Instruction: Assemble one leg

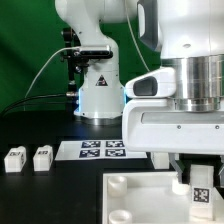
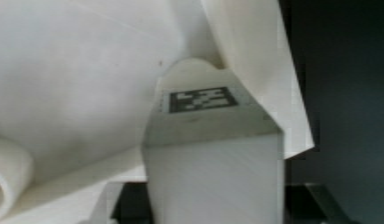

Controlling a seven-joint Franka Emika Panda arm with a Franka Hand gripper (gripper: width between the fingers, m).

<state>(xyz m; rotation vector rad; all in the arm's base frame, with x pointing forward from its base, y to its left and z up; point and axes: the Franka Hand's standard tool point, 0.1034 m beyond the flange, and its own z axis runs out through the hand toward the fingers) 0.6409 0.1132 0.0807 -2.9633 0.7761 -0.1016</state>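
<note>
My gripper (image 1: 199,168) is shut on one leg (image 1: 201,184), a small white block with a black-and-white tag. It holds the leg upright over the near right corner of the broad white slab (image 1: 130,196). In the wrist view the leg (image 2: 207,140) fills the middle between my dark fingers (image 2: 136,196), its tag facing the camera, and my gripper (image 2: 210,200) closes on its sides. The slab (image 2: 73,90) lies behind it, with the curved rim of a round socket (image 2: 4,175) at the edge. Whether the leg touches the slab is hidden.
Two more legs (image 1: 15,158) (image 1: 42,156) stand on the black table at the exterior view's left. The marker board (image 1: 100,149) lies flat behind the slab. The arm's white base (image 1: 98,95) stands at the back before a green curtain.
</note>
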